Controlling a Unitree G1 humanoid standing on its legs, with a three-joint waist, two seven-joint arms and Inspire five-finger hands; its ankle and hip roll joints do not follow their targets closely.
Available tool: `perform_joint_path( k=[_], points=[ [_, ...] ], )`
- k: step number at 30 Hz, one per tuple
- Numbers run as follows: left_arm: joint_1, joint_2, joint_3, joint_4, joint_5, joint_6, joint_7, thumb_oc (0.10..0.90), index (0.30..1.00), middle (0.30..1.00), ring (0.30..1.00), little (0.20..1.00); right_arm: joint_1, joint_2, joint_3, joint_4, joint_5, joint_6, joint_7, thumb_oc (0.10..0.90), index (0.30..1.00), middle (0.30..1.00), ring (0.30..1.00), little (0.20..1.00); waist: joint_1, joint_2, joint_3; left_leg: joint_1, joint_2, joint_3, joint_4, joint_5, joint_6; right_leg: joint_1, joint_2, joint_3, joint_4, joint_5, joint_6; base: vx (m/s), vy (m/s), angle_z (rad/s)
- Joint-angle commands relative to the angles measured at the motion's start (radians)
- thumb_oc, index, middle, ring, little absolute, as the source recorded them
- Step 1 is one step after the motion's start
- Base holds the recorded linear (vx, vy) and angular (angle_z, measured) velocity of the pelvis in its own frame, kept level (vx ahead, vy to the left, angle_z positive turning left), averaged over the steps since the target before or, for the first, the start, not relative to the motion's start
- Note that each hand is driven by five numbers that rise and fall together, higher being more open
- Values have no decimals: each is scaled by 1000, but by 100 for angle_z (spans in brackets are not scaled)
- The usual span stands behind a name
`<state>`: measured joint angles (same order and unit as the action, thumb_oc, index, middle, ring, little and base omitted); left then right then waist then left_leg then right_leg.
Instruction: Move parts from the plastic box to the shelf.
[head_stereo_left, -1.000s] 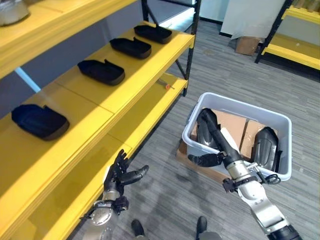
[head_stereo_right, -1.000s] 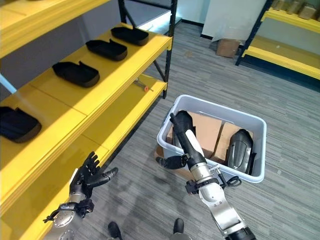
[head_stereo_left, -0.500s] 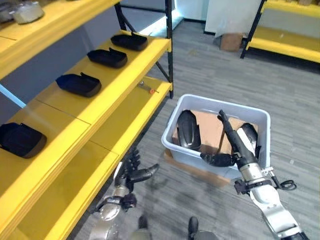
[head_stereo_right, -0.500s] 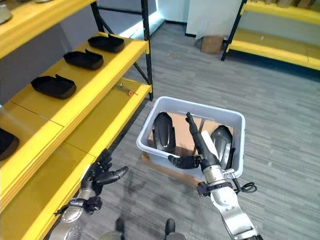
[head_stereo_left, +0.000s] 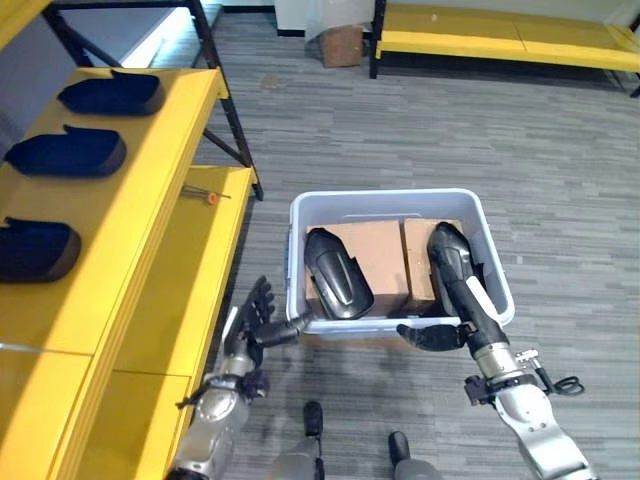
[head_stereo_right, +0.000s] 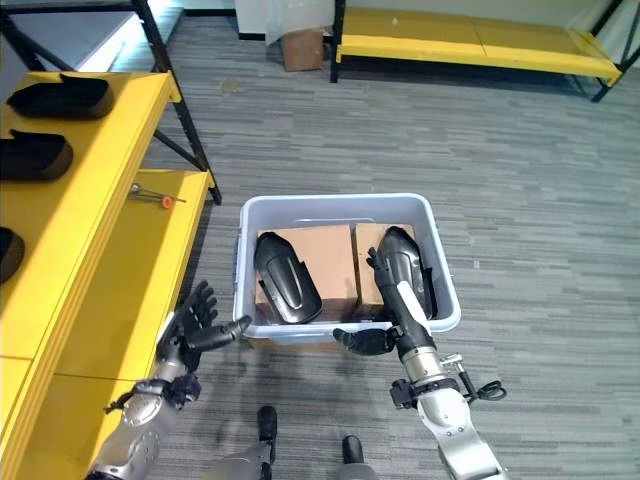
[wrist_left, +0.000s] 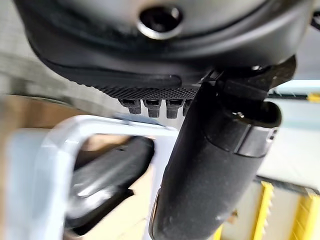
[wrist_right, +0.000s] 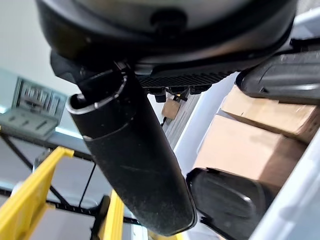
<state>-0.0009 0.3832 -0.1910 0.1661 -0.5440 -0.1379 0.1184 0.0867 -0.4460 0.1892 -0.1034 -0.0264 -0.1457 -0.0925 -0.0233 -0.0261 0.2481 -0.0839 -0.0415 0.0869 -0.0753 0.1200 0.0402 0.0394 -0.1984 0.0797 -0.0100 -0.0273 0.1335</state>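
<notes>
The pale plastic box (head_stereo_left: 395, 198) sits on the floor straight ahead, lined with cardboard (head_stereo_left: 372, 255). Two black moulded parts lie in it, one at the left (head_stereo_left: 338, 285) and one at the right (head_stereo_left: 447, 255). My right hand (head_stereo_left: 470, 310) is open; its straight fingers reach over the box's front rim above the right part, and its thumb (wrist_right: 130, 165) stands outside the front wall. I cannot tell if it touches the part. My left hand (head_stereo_left: 255, 322) is open by the box's front left corner, holding nothing. The yellow shelf (head_stereo_left: 150, 200) runs along the left.
Three more black parts (head_stereo_left: 110, 92) (head_stereo_left: 65, 152) (head_stereo_left: 35, 250) lie on the shelf's upper board. A small screwdriver (head_stereo_left: 200, 195) rests on the lower board (head_stereo_left: 190, 290). A black shelf post (head_stereo_left: 228, 120) stands beside the box. Another yellow rack (head_stereo_left: 500, 30) and a carton (head_stereo_left: 342, 45) stand far back.
The camera has swung right, bringing the box straight ahead. My right hand has gone from over the left part to over the right part. My left hand is nearer the box's corner.
</notes>
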Motion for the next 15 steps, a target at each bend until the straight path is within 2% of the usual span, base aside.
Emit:
perform_joint_path(
  k=[1, 4, 5, 6, 8, 9, 11, 13, 15],
  points=[
    [5, 13, 23, -90, 5, -102, -14, 900, 1000, 1000, 1000, 1000, -118, -33, -19, -50, 22, -84, -17, 900, 1000, 1000, 1000, 1000, 9, -19, -127, -113, 85, -4, 111, -39, -47, 5, 32, 6, 48, -8, 19, 107, 106, -53],
    [-6, 23, 24, -92, 12, -101, -12, 900, 1000, 1000, 1000, 1000, -128, -28, -11, -43, 14, -80, -11, 900, 1000, 1000, 1000, 1000, 11, -22, -133, -104, 69, 19, 118, -68, -29, -19, 11, 11, 80, 11, 41, 131, 139, -35],
    [-20, 31, 17, -96, 27, -96, -11, 900, 1000, 1000, 1000, 1000, -121, -24, -11, -45, 13, -78, -5, 900, 1000, 1000, 1000, 1000, 0, -22, -125, -90, 58, 26, 124, -83, -19, -54, 14, 17, 160, 57, 56, 150, 157, -26],
    [-29, 34, 15, -96, 33, -95, -12, 900, 1000, 1000, 1000, 1000, -119, -23, -13, -49, 11, -80, -3, 900, 1000, 1000, 1000, 1000, -5, -19, -116, -84, 56, 26, 124, -89, -15, -82, 22, 14, 212, 71, 59, 118, 140, -30],
    [-40, 42, 9, -96, 43, -94, -10, 900, 1000, 1000, 1000, 1000, -121, -19, -8, -52, 9, -82, -2, 900, 1000, 1000, 1000, 1000, -13, -13, -100, -61, 56, 36, 111, -96, -7, -137, 16, -25, 289, 116, 63, 39, 90, -25],
    [-42, 48, 9, -103, 49, -93, -10, 900, 1000, 1000, 1000, 1000, -127, -16, -4, -52, 6, -80, -4, 900, 1000, 1000, 1000, 1000, -15, -10, -91, -48, 57, 45, 96, -98, -6, -161, -1, -50, 288, 139, 59, 40, 72, -12],
    [-43, 54, 17, -109, 45, -94, -14, 900, 1000, 1000, 1000, 1000, -137, -7, 2, -48, 10, -80, -9, 900, 1000, 1000, 1000, 1000, -16, -8, -81, -34, 63, 63, 83, -107, -14, -173, -44, -100, 203, 173, 52, 53, -4, -22],
    [-47, 64, 24, -112, 42, -99, -13, 900, 1000, 1000, 1000, 1000, -154, -7, 5, -50, 8, -81, -18, 900, 1000, 1000, 1000, 1000, -18, -7, -60, -39, 93, 75, 90, -118, -30, -223, -109, -118, 111, 234, 57, 36, -131, -39],
    [-54, 64, 30, -107, 41, -105, -8, 900, 1000, 1000, 1000, 1000, -152, -8, 2, -55, -1, -81, -22, 900, 1000, 1000, 1000, 1000, -26, -17, -41, -46, 113, 73, 126, -136, -47, -241, -149, -126, 44, 289, 69, 49, -177, -19]
  ],
)
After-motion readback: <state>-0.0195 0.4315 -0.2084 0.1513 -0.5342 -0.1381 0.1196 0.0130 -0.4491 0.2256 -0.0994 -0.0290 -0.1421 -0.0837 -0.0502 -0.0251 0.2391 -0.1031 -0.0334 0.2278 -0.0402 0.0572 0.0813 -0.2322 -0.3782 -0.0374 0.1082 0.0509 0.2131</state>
